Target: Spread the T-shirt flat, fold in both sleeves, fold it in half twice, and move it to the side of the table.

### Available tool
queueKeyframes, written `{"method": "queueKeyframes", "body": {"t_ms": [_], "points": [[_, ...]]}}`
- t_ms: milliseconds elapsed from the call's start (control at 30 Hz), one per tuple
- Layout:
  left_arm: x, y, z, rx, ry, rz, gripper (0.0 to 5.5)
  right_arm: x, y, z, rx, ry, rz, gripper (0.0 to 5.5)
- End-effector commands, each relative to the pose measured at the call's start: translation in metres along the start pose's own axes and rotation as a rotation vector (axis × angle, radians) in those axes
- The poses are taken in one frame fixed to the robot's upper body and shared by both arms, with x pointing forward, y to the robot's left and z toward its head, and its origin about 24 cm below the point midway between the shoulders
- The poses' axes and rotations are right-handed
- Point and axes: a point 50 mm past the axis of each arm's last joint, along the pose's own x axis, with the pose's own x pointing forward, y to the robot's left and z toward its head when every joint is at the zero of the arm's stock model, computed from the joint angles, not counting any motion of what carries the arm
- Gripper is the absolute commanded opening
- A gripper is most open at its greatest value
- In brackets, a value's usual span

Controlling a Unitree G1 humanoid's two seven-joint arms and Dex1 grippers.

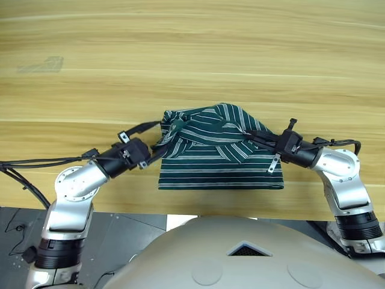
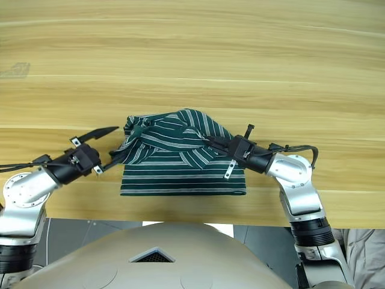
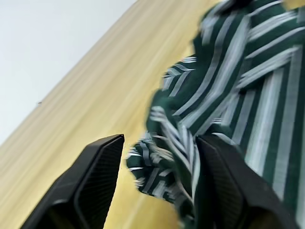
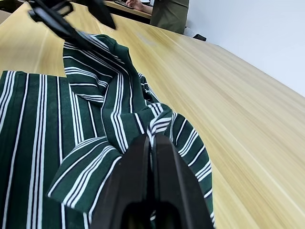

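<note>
A dark green T-shirt [image 1: 219,165] with white stripes lies near the front edge of the wooden table [image 1: 192,54]. Its near part lies flat, while its far part is lifted and bunched over it. My right gripper [image 4: 152,140] is shut on a raised fold of the fabric at the shirt's right side, which also shows from the head [image 2: 212,142]. My left gripper [image 2: 114,144] stands open at the shirt's left edge. A crumpled bunch of cloth [image 3: 162,157] sits between its fingers [image 3: 95,176], against one of them.
The table's front edge [image 1: 180,208] runs just below the shirt. Broad wooden surface stretches beyond and to both sides of it. A faint grey mark [image 1: 42,63] lies on the far left of the table.
</note>
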Motion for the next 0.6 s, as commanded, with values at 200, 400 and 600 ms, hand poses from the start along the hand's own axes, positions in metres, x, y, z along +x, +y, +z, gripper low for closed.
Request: {"method": "queueKeyframes", "body": {"t_ms": [200,400,600], "points": [[0.014,-0.016,-0.001,-0.028,0.002,-0.109,2.79,0.002,0.0,0.0,-0.022,0.002,0.001,0.0],[0.014,-0.02,-0.004,-0.024,0.019,-0.132,1.76,0.002,-0.001,-0.001,-0.032,0.009,-0.002,0.0],[0.014,-0.017,-0.004,-0.01,0.021,-0.113,0.69,0.005,0.0,-0.002,-0.033,0.009,0.002,0.0]]}}
